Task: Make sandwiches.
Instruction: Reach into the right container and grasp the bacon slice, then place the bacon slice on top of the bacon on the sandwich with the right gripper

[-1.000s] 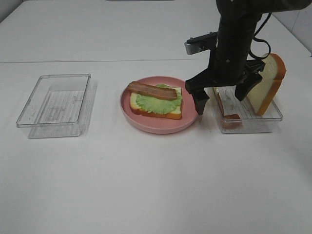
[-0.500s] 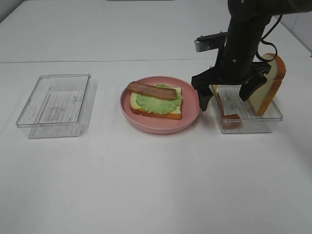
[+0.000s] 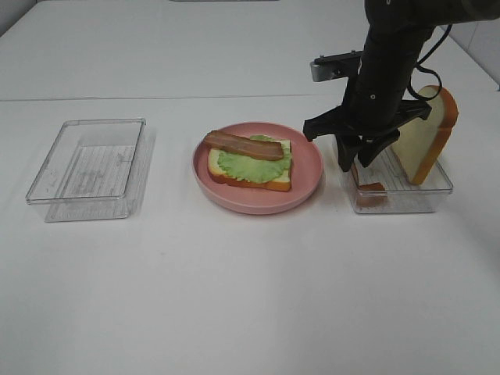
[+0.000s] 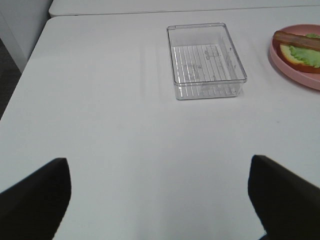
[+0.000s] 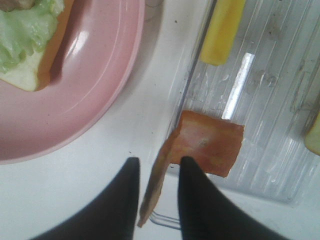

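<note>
fingers [image 5: 120, 210] of the right gripper [image 5: 159, 162] are closing around a brown-red toy bacon strip [image 5: 210, 145] at the clear plastic tray [image 5: 260, 100] edge. next, i think, it needs lifting onto the open lettuce sandwich [image 3: 251, 166].

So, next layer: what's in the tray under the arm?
Bacon strip between the right fingers, yellow cheese slice, bread slice leaning at one end; the arm covers the rest.

The pink plate [image 5: 100, 75] is smooth, glossy plastic. The left tray [image 3: 86, 168] and right tray [image 3: 410, 199] are clear, ribbed, shiny plastic. The table [image 3: 234, 297] is white and matt. The bacon strip [image 5: 210, 145] looks smooth and waxy, and the lettuce [image 5: 25, 30] looks crinkled.
</note>
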